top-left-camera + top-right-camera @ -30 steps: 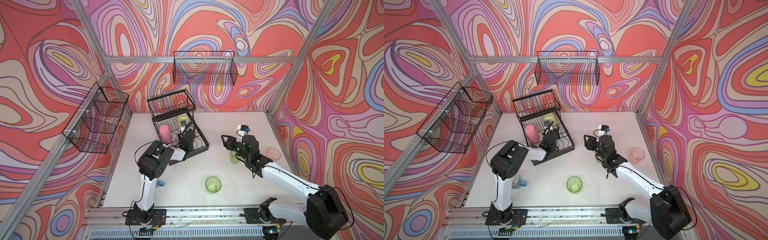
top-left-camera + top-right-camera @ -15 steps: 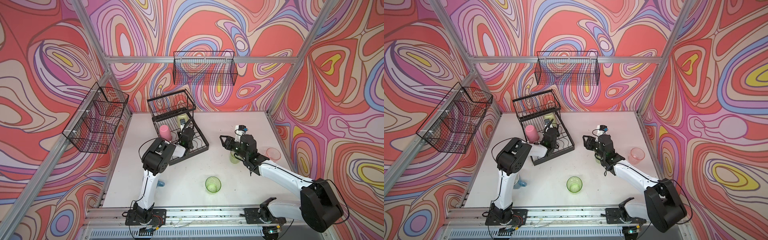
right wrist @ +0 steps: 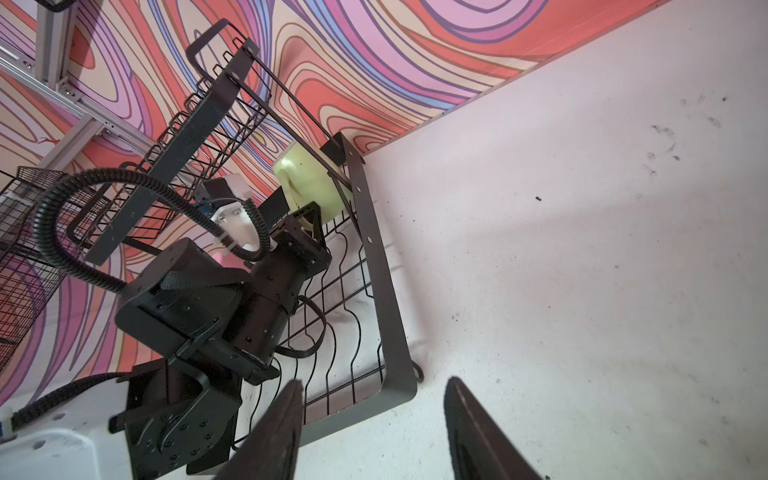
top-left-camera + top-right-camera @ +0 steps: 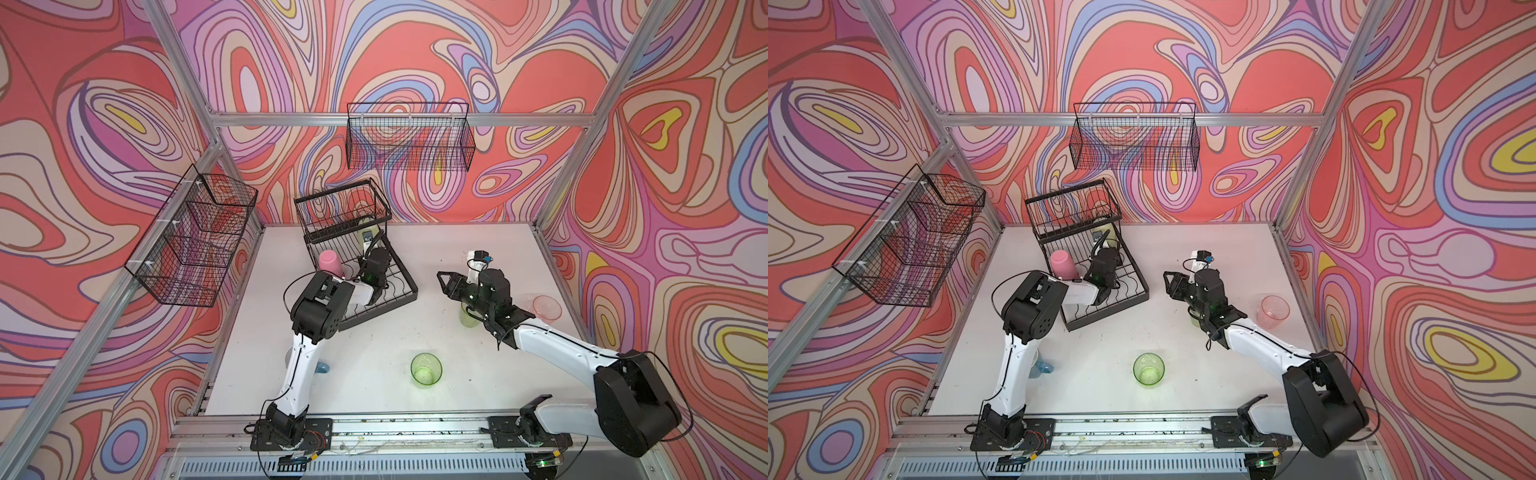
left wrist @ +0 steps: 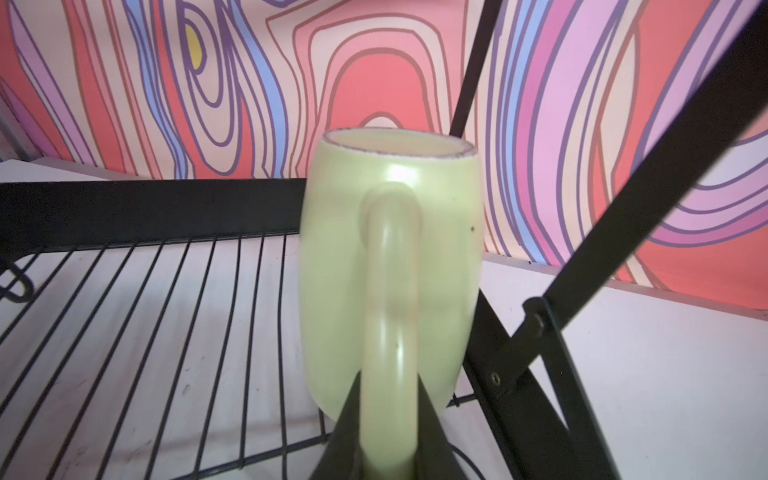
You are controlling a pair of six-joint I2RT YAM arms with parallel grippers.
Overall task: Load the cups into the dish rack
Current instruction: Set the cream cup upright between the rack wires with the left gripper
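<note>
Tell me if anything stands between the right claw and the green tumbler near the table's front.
Nothing visible does. The right claw is open and empty, and only bare table lies between it and that green tumbler. The second green tumbler sits under the arm's wrist, off that line.

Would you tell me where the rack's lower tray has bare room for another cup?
Free: the wavy wires in the front corner of the tray, between the left arm and the rim facing the right gripper. Crowded: the back, where the pink tumbler stands and the left gripper holds the mug.
</note>
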